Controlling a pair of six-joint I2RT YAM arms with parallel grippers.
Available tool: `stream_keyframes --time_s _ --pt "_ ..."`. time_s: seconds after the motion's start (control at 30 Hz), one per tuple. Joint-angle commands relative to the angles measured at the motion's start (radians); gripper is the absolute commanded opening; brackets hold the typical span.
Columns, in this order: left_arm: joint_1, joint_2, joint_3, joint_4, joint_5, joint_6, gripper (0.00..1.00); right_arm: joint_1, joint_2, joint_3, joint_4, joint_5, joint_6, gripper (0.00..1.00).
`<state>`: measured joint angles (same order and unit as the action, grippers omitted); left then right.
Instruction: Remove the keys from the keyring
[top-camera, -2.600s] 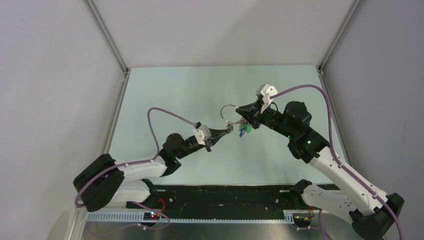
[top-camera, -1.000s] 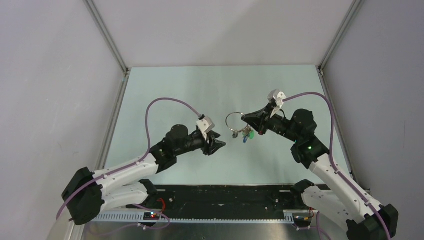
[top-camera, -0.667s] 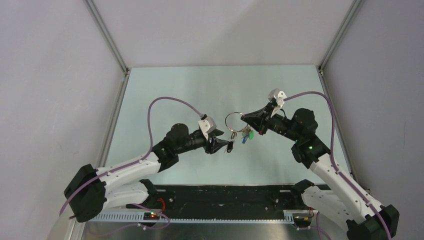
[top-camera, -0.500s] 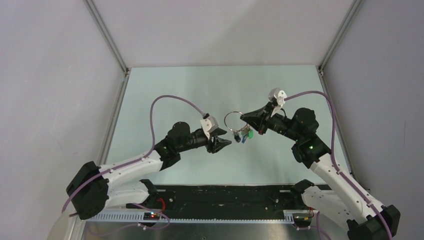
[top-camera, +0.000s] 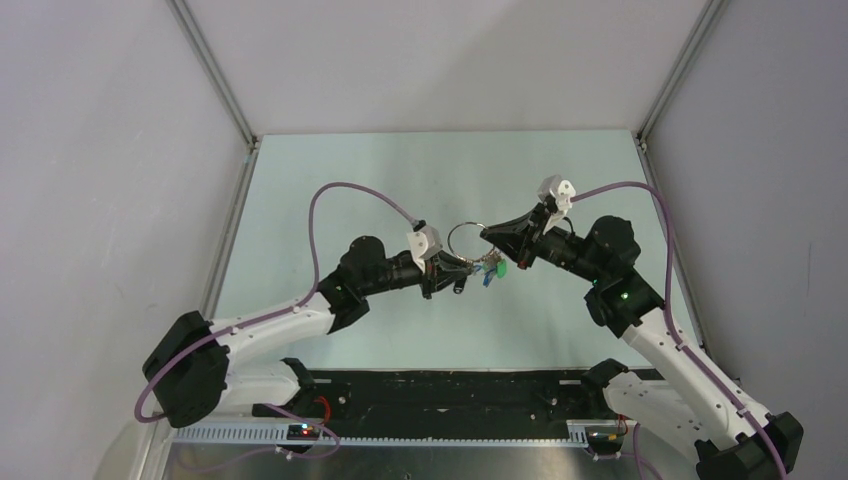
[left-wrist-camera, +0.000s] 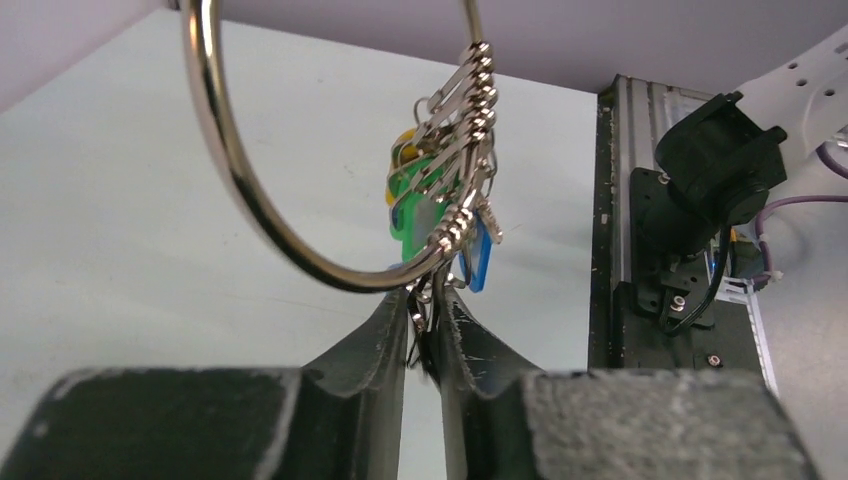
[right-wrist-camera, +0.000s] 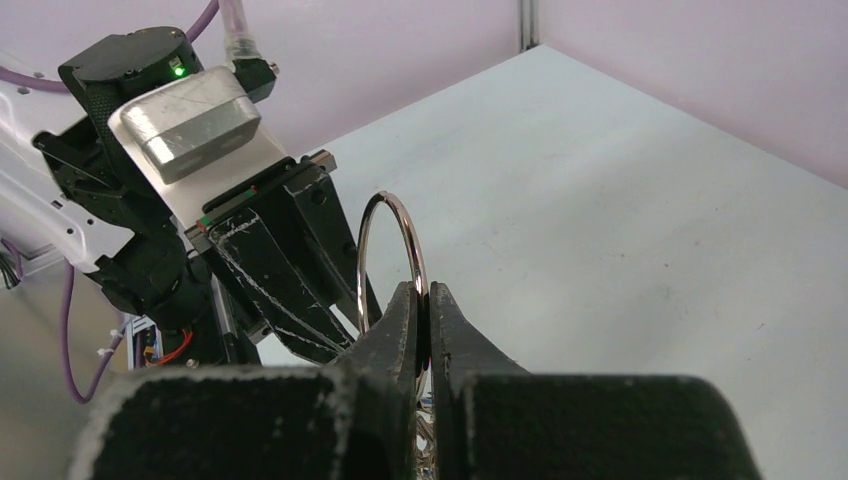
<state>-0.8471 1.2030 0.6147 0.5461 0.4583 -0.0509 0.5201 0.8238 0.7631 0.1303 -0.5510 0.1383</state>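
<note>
Keyring (left-wrist-camera: 206, 90) top cropped; keys (left-wrist-camera: 440, 200) overlap, indistinct

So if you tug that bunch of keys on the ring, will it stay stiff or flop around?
Probably floppy: the keys hang loose on small loops from the keyring, so they'd likely swing and slide along it. The ring itself looks rigid, pinched by the right gripper.

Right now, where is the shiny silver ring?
In the top view, the thin round silver wire keyring hangs above the middle of the table, pinched by the right end effector, its coloured-headed keys dangling at the left end effector.
</note>
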Motion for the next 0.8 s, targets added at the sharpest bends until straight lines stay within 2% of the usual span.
stream_keyframes --time_s 0.0,0.1,0.17,0.2,0.3,0.4,0.43,0.5,0.77 --pt "-0.004 -0.010 0.028 0.079 0.050 -0.008 0.20 0.005 -0.026 0.054 0.034 -0.001 -0.007 0.00" --pt "-0.003 -0.023 0.005 0.080 0.043 -0.007 0.20 0.005 -0.030 0.054 0.020 0.009 -0.014 0.00" --pt "-0.003 -0.037 -0.012 0.081 0.038 0.000 0.11 0.005 -0.033 0.054 0.014 0.014 -0.019 0.00" --pt "-0.004 -0.046 -0.023 0.080 0.035 0.001 0.03 0.005 -0.034 0.054 0.012 0.016 -0.021 0.00" --pt "-0.003 -0.063 -0.043 0.080 0.020 -0.001 0.01 0.006 -0.037 0.054 0.009 0.023 -0.023 0.00" --pt "-0.004 -0.078 -0.067 0.080 0.004 -0.008 0.09 0.004 -0.042 0.054 0.008 0.030 -0.025 0.00" --pt "-0.003 -0.086 -0.072 0.080 -0.005 -0.011 0.19 0.004 -0.042 0.054 0.008 0.032 -0.027 0.00" --pt "-0.003 -0.094 -0.089 0.080 -0.020 -0.017 0.30 0.003 -0.047 0.054 0.009 0.033 -0.028 0.00" --pt "-0.003 -0.089 -0.095 0.080 -0.008 -0.015 0.32 0.004 -0.047 0.054 0.017 0.021 -0.011 0.00"
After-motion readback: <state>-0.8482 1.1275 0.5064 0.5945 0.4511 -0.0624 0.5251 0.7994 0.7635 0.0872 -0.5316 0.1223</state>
